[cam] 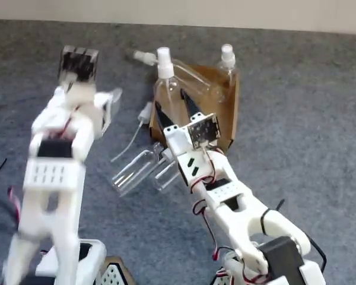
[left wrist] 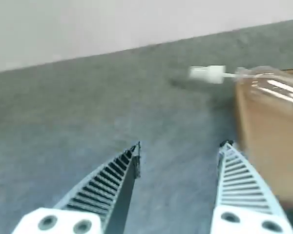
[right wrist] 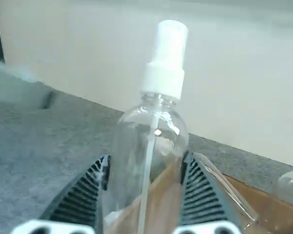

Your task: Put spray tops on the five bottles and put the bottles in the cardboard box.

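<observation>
Bottle (right wrist: 150,139) stands upright between right gripper (right wrist: 145,165) fingers (right wrist: 81,196).

Soft, even brightness, with no hard-edged shadows anywhere. Just a faint dark patch on the grey carpet (left wrist: 88,112) beneath the spray top (left wrist: 207,73). White streaks of glare along the lying bottle (left wrist: 276,90); small glints on the upright bottle (right wrist: 154,141). Pale wall (right wrist: 244,73) almost washed out.
</observation>
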